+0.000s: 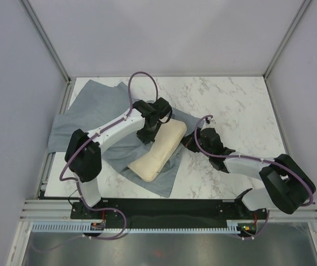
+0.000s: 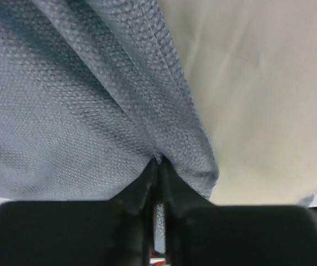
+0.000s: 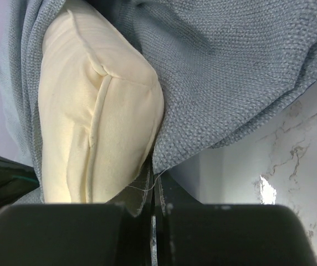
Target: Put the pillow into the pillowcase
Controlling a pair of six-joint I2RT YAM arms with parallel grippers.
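Observation:
The cream pillow lies slanted on the pillowcase, which shows its grey-blue side and spreads out to the left and under the pillow. The pillow's far end lies between folds of the case. My left gripper is at the pillow's far left side. In the left wrist view it is shut on a fold of the pillowcase, with the pillow just to its right. My right gripper is at the pillow's right side. In the right wrist view it is shut on the pillowcase's edge, right beside the pillow.
The white marble table extends to the right and back. Grey walls with metal frame posts enclose the workspace. The arms' black base rail runs along the near edge.

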